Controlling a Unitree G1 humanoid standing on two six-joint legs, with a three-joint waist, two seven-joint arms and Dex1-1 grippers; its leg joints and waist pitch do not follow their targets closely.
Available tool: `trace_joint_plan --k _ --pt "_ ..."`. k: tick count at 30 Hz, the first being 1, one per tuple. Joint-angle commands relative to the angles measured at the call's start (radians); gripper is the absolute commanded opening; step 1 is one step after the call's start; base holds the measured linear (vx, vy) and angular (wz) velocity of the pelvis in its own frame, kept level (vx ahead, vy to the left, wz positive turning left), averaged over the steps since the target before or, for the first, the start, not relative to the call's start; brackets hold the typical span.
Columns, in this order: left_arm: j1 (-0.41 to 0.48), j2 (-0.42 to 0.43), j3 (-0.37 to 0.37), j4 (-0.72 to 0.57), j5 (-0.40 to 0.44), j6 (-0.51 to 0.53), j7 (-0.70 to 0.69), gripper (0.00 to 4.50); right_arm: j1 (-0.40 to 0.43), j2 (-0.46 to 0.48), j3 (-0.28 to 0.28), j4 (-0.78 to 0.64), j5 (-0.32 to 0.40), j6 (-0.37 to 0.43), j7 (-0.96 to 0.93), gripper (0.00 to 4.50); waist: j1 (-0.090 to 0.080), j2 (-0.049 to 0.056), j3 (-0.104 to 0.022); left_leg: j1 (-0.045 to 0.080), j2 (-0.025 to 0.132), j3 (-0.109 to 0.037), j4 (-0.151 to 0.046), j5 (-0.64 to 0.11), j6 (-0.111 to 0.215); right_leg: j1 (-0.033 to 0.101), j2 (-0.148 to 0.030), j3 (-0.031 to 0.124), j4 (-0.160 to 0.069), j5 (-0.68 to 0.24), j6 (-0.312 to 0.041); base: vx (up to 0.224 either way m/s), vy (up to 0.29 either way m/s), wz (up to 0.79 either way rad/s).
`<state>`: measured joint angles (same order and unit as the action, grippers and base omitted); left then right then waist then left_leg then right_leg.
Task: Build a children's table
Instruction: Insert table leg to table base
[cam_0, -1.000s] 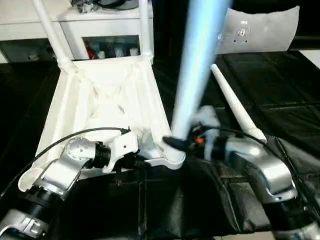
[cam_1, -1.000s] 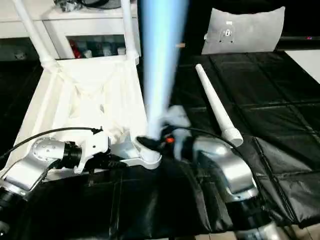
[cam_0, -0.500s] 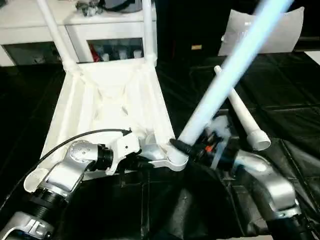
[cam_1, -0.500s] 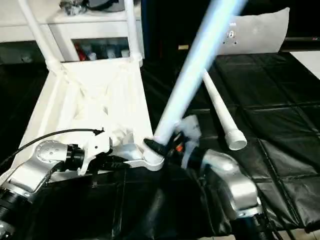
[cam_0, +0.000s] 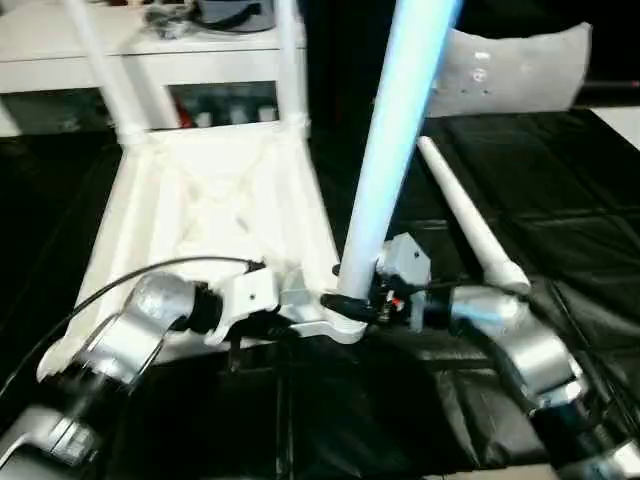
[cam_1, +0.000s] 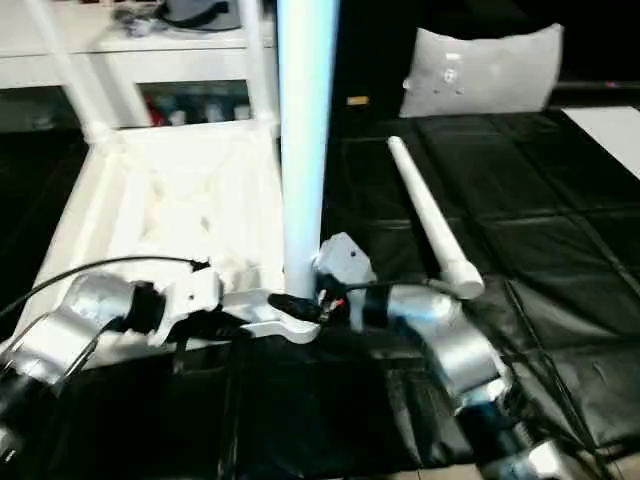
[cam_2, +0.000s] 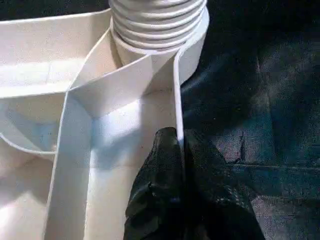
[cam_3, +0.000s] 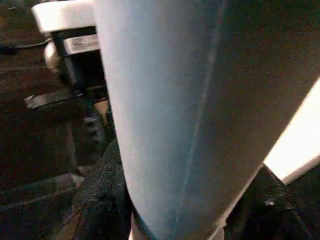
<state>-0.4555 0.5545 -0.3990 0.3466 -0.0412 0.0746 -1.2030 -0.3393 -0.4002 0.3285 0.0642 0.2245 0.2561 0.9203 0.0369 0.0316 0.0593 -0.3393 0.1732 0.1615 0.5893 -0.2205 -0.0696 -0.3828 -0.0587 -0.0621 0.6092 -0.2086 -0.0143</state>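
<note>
Left wrist view's got the left gripper (cam_2: 181, 150) pinched tight on the upside-down white plastic tabletop's rim (cam_2: 176, 90); right gripper (cam_0: 350, 300) half-open, clamping the upright white tube leg (cam_0: 385, 190).

We see silver forearms with black joint rings. A thin black cable (cam_0: 150, 275) loops over our left forearm (cam_0: 135, 335). Our gripper fingers (cam_2: 172, 200) are black.

I see smooth white plastic on the table top (cam_0: 215, 215), a threaded plastic leg (cam_0: 395, 150), matt black quilted cloth (cam_0: 560, 200) beside it.
</note>
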Motion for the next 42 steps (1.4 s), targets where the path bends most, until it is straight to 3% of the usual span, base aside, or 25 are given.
trace_joint_plan --k 1,3,5,8,12,14,15,16,17,18,19,20,21,22,24,26,28,30,32,36,39,40,42 --pt "-0.053 -0.008 0.001 0.049 0.042 -0.023 0.016 0.00 0.074 -0.015 0.126 0.080 -0.031 0.087 0.078 1.89 -0.004 -0.006 -0.015 -0.003 0.055 -0.018 -0.089 -0.279 0.028 0.023 -0.088 0.066 -0.107 -0.448 -0.157 0.000 0.000 0.00" --pt "-0.091 -0.025 0.009 0.098 0.046 -0.036 0.038 0.00 0.088 -0.020 0.133 0.063 -0.022 0.095 0.092 1.89 0.002 -0.003 -0.017 0.002 0.057 -0.019 -0.091 -0.270 0.027 0.023 -0.088 0.066 -0.107 -0.444 -0.153 0.000 0.000 0.00" --pt "-0.146 -0.040 0.025 0.176 0.051 -0.048 0.068 0.00 0.101 -0.014 0.135 0.048 -0.012 0.104 0.095 1.89 0.006 -0.007 -0.012 0.003 0.058 -0.018 -0.094 -0.286 0.026 0.022 -0.089 0.067 -0.109 -0.450 -0.153 0.000 0.000 0.00" --pt "-0.170 -0.041 0.033 0.218 0.053 -0.058 0.071 0.00 0.101 0.001 0.129 0.057 -0.015 0.103 0.084 1.89 0.010 -0.003 -0.010 0.009 0.059 -0.021 -0.099 -0.324 0.016 0.019 -0.093 0.066 -0.118 -0.520 -0.134 0.000 0.000 0.00" --pt "-0.146 -0.025 0.057 0.196 0.028 -0.025 0.052 0.00 0.079 0.044 0.099 0.099 -0.036 0.086 0.014 1.89 0.006 -0.003 -0.009 0.004 0.062 -0.024 -0.106 -0.311 0.012 0.021 -0.097 0.066 -0.120 -0.516 -0.134 0.000 0.000 0.00" --pt "-0.123 -0.017 0.063 0.170 0.016 -0.006 0.050 0.00 0.067 0.061 0.087 0.123 -0.052 0.070 -0.029 1.89 0.000 -0.002 -0.005 0.004 0.060 -0.025 -0.106 -0.333 0.008 0.018 -0.098 0.065 -0.124 -0.554 -0.133 0.000 0.000 0.00" --pt "-0.122 -0.016 0.064 0.168 0.016 -0.006 0.050 0.00 0.066 0.062 0.087 0.125 -0.052 0.069 -0.031 1.89 -0.001 0.004 -0.008 0.005 0.061 -0.028 -0.107 -0.340 0.004 0.019 -0.100 0.065 -0.123 -0.564 -0.131 0.000 0.000 0.00" --pt "-0.121 -0.016 0.064 0.167 0.015 -0.005 0.050 0.00 0.066 0.063 0.086 0.126 -0.053 0.068 -0.033 1.89 -0.004 -0.001 -0.003 0.006 0.059 -0.028 -0.107 -0.357 0.004 0.015 -0.099 0.064 -0.128 -0.600 -0.119 0.000 0.000 0.00" --pt "-0.072 -0.005 0.075 0.097 -0.004 0.038 0.059 0.00 0.047 0.091 0.059 0.162 -0.065 0.055 -0.093 1.89 -0.009 -0.004 -0.005 -0.002 0.060 -0.033 -0.109 -0.352 0.003 0.021 -0.104 0.065 -0.124 -0.617 -0.112 0.000 0.000 0.00" --pt "-0.013 0.005 0.090 0.010 -0.025 0.089 0.077 0.00 0.025 0.122 0.027 0.198 -0.078 0.045 -0.156 1.89 -0.016 -0.001 -0.006 -0.012 0.063 -0.038 -0.112 -0.342 -0.005 0.025 -0.108 0.063 -0.119 -0.616 -0.112 0.000 0.000 0.00" --pt "0.026 0.008 0.096 -0.053 -0.033 0.124 0.093 0.00 0.014 0.137 0.010 0.213 -0.081 0.043 -0.180 1.89 -0.025 -0.005 -0.005 -0.019 0.061 -0.039 -0.115 -0.341 -0.004 0.025 -0.103 0.058 -0.122 -0.614 -0.107 0.000 0.000 0.00" --pt "0.032 0.009 0.097 -0.063 -0.035 0.129 0.096 0.00 0.012 0.140 0.008 0.215 -0.081 0.043 -0.184 1.89 -0.028 -0.002 -0.007 -0.018 0.064 -0.041 -0.115 -0.346 -0.009 0.024 -0.105 0.060 -0.115 -0.596 -0.114 0.000 0.000 0.00" --pt "0.093 0.008 0.108 -0.169 -0.043 0.194 0.131 0.00 -0.006 0.161 -0.014 0.234 -0.086 0.041 -0.220 1.89 -0.033 -0.008 -0.003 -0.017 0.061 -0.038 -0.115 -0.351 -0.003 0.019 -0.099 0.060 -0.121 -0.600 -0.113 0.000 0.000 0.00" --pt "0.141 0.000 0.115 -0.257 -0.045 0.251 0.166 0.00 -0.023 0.175 -0.027 0.251 -0.088 0.039 -0.244 1.89 -0.048 -0.007 0.000 -0.020 0.061 -0.040 -0.115 -0.362 -0.003 0.019 -0.097 0.059 -0.116 -0.586 -0.127 0.000 0.000 0.00" --pt "0.170 -0.010 0.118 -0.315 -0.040 0.293 0.191 0.00 -0.037 0.184 -0.034 0.266 -0.091 0.037 -0.263 1.89 -0.058 -0.007 -0.004 -0.022 0.060 -0.038 -0.111 -0.346 0.002 0.020 -0.096 0.060 -0.112 -0.556 -0.137 0.000 0.000 0.00" --pt "0.228 -0.055 0.108 -0.451 -0.015 0.403 0.262 0.00 -0.073 0.209 -0.054 0.308 -0.096 0.035 -0.318 1.89 -0.062 -0.017 -0.003 -0.021 0.059 -0.031 -0.108 -0.319 0.014 0.017 -0.092 0.062 -0.114 -0.523 -0.154 0.000 0.000 0.00" --pt "0.261 -0.104 0.093 -0.551 0.006 0.495 0.316 0.00 -0.102 0.233 -0.077 0.343 -0.089 0.035 -0.355 1.89 -0.063 -0.020 -0.009 -0.019 0.056 -0.023 -0.101 -0.266 0.031 0.017 -0.088 0.065 -0.114 -0.455 -0.174 0.000 0.000 0.00" --pt "0.270 -0.144 0.071 -0.605 0.018 0.552 0.355 0.00 -0.115 0.244 -0.086 0.360 -0.087 0.034 -0.368 1.89 -0.064 -0.026 -0.014 -0.026 0.057 -0.019 -0.098 -0.207 0.044 0.026 -0.085 0.064 -0.104 -0.353 -0.204 0.000 0.000 0.00" --pt "0.265 -0.206 0.030 -0.647 0.031 0.618 0.420 0.00 -0.126 0.258 -0.091 0.373 -0.081 0.042 -0.369 1.89 -0.058 -0.026 -0.016 -0.023 0.056 -0.013 -0.093 -0.164 0.061 0.027 -0.082 0.063 -0.098 -0.259 -0.232 0.000 0.000 0.00" --pt "0.243 -0.214 0.013 -0.609 0.069 0.617 0.461 0.00 -0.119 0.264 -0.081 0.367 -0.080 0.055 -0.355 1.89 -0.046 -0.032 -0.019 -0.020 0.055 -0.010 -0.088 -0.111 0.084 0.030 -0.079 0.060 -0.092 -0.181 -0.247 0.000 0.000 0.00" --pt "0.235 -0.201 0.023 -0.597 0.095 0.640 0.481 0.00 -0.115 0.268 -0.076 0.374 -0.078 0.048 -0.348 1.89 -0.042 -0.031 -0.016 -0.019 0.055 -0.009 -0.090 -0.128 0.082 0.030 -0.080 0.060 -0.094 -0.203 -0.247 0.000 0.000 0.00" --pt "0.227 -0.196 0.040 -0.590 0.102 0.650 0.487 0.00 -0.113 0.273 -0.084 0.378 -0.067 0.050 -0.340 2.24 -0.041 -0.026 -0.014 -0.016 0.056 -0.011 -0.092 -0.165 0.069 0.027 -0.082 0.060 -0.099 -0.263 -0.236 0.000 0.000 0.00" --pt "0.224 -0.194 0.045 -0.591 0.103 0.658 0.489 0.00 -0.113 0.276 -0.088 0.380 -0.064 0.054 -0.337 2.59 -0.043 -0.025 -0.013 -0.016 0.055 -0.012 -0.094 -0.191 0.056 0.027 -0.081 0.059 -0.103 -0.307 -0.220 0.000 0.000 0.00"
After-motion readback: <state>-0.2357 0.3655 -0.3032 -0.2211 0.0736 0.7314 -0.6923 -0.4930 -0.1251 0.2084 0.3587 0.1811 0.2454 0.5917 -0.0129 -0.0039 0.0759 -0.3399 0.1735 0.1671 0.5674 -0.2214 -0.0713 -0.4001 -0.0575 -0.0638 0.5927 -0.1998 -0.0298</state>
